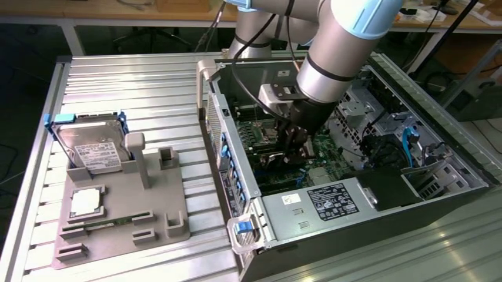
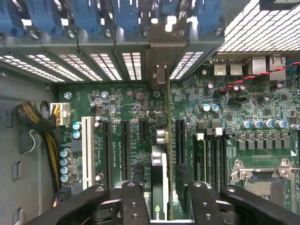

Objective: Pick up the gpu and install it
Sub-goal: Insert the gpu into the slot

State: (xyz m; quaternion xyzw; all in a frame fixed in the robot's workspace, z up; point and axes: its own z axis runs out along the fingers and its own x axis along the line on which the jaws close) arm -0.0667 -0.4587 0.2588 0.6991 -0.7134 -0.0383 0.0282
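Inside the open computer case [image 1: 439,176], the gripper [image 2: 161,197] stands with jaws parted astride the gpu [image 2: 159,178], upright on the motherboard [image 2: 122,103].

Reaches down from the exterior view's top, grey arm [image 1: 345,53] with pale blue joint caps angled steeply downward. Ends in a black gripper [image 1: 297,154], pointed almost straight down with the wrist above it. Shows, in the wrist view, two black finger assemblies [image 2: 136,204] with round rivets, set apart with a clear gap between them. Stands with jaws parted, straddling a thin upright card edge without visibly pressing it.
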